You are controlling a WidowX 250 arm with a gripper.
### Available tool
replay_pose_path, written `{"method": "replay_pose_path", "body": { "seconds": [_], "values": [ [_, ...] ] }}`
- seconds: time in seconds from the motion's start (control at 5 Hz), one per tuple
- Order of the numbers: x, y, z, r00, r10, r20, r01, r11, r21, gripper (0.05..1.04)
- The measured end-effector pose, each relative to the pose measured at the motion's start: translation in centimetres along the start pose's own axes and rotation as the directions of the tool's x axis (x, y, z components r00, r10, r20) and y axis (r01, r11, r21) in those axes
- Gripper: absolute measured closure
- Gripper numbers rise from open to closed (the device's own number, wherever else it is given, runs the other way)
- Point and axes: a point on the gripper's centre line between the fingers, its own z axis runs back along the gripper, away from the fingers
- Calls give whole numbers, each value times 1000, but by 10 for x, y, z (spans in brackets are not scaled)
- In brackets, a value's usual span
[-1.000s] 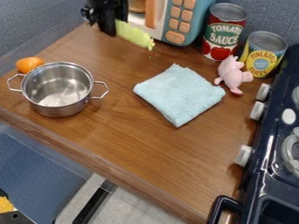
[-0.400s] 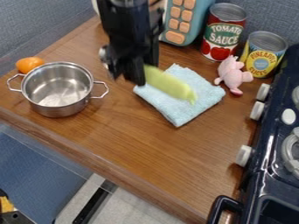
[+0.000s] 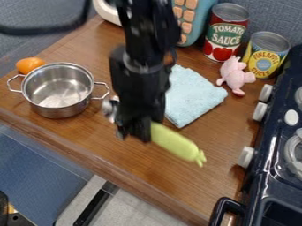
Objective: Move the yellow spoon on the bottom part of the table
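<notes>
One yellow spoon [image 3: 175, 142], clamped in my gripper [image 3: 141, 130], slants toward lower right over the bottom part of the wooden table [image 3: 194, 181]; whether it touches, I cannot tell. A steel pot [image 3: 58, 111] stands at left; a light-blue cloth [image 3: 191, 99] lies beyond.

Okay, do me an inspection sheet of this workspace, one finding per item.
Surface: wooden counter, brown.
Job's things: yellow-green item, held at a slant; not clearly a spoon.
Clutter: steel pot, orange item, light-blue cloth, pink toy, red can, yellow can.
Gripper: black gripper, holding the yellow-green item.
Cables: dark cable, upper left.
Surroundings: dark-blue stove at right; teal toy appliance at the back.
</notes>
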Motion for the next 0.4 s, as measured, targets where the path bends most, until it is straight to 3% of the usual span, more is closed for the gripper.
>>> {"method": "replay_pose_path", "body": {
  "seconds": [0.2, 0.4],
  "values": [
    [-3, 15, -18, 999, -15, 38, 14, 999, 45, 757],
    [-5, 24, -27, 998, -35, 53, 30, 996, 90, 695]
  ]
}}
